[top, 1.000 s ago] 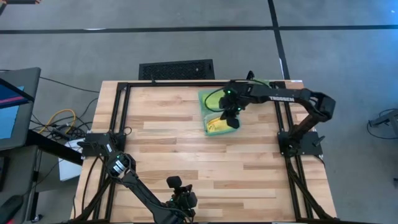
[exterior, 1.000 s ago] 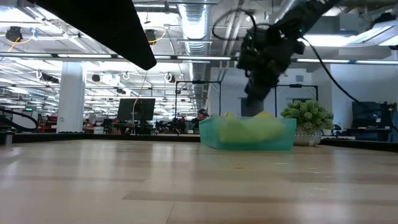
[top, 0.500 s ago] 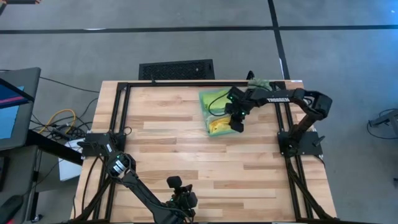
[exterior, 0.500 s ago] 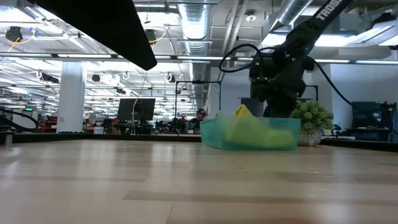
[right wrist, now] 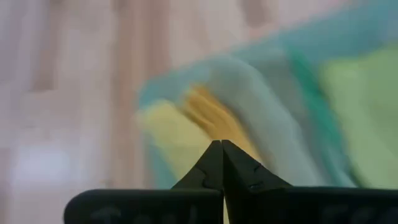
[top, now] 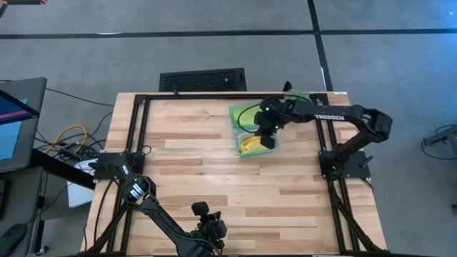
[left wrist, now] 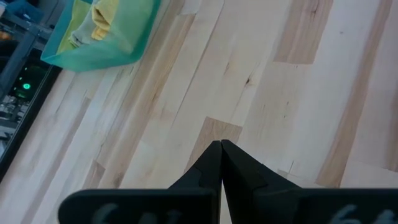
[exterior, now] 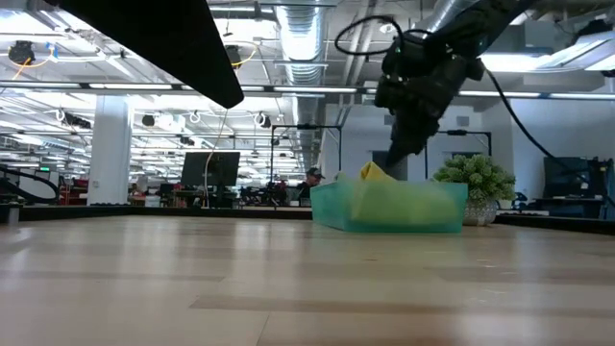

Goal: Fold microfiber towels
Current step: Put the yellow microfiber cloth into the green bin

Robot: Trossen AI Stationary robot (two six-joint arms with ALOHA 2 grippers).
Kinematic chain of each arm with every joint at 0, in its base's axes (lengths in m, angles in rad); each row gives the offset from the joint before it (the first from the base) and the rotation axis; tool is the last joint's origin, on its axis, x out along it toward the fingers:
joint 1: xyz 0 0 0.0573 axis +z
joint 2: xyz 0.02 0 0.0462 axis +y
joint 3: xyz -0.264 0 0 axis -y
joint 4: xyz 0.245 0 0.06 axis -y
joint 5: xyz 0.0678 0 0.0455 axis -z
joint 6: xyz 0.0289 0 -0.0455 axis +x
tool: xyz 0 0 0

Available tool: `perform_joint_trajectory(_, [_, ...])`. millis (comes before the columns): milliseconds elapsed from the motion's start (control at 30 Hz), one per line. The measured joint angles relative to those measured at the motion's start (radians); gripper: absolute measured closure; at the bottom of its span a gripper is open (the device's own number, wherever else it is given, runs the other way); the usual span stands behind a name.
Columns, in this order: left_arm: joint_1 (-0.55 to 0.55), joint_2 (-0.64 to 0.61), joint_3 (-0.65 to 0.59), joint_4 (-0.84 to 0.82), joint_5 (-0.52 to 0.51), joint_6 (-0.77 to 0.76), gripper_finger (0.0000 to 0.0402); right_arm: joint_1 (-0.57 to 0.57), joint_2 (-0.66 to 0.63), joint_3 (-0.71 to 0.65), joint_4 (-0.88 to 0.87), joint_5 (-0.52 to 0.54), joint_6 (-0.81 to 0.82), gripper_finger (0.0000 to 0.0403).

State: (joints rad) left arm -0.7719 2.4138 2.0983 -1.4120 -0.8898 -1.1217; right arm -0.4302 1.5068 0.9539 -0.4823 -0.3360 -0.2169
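A translucent teal bin (top: 239, 118) stands at the table's far right and holds the microfiber towels. A yellow towel (top: 249, 145) lies at the bin's near end, and its peak (exterior: 373, 173) pokes above the rim. A pale green towel (right wrist: 354, 93) lies farther in. My right gripper (top: 268, 141) is shut over the bin's near end, slanting down beside the yellow peak. My left gripper (left wrist: 221, 144) is shut above bare wood near the table's front edge. My right gripper meets the yellow towel at a raised fold (right wrist: 208, 127) right at its shut fingertips, slanting down from the table's right and far side. The fingertips hide how much cloth is between them. The rest of the towel lies slack in the bin.
A small spiky green plant (exterior: 474, 178) stands just beyond the bin at the far right corner. A black frame (top: 143, 100) runs along the table's edges. Bare wood (top: 207, 164) spreads left of and in front of the bin.
My right gripper dipped low at the bin's near end, then rose again to about where it began, staying shut. The yellow towel now stands in a peak above the bin's rim, where it lay lower before.
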Motion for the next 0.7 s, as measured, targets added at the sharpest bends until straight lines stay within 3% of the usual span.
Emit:
perform_joint_trajectory(133, [0.0, 0.0, 0.0, 0.001, 0.0, 0.0, 0.0401, 0.045, 0.031, 0.002, 0.086, -0.068, 0.002, 0.0384])
perform_joint_trajectory(500, [0.0, 0.0, 0.0, 0.005, -0.001, 0.0, 0.0401, 0.103, 0.308, 0.002, 0.269, -0.057, 0.0, 0.0384])
perform_joint_trajectory(700, [0.0, 0.0, 0.0, 0.008, -0.005, 0.011, 0.0401, 0.095, 0.358, 0.048, 0.25, -0.076, 0.0, 0.0379])
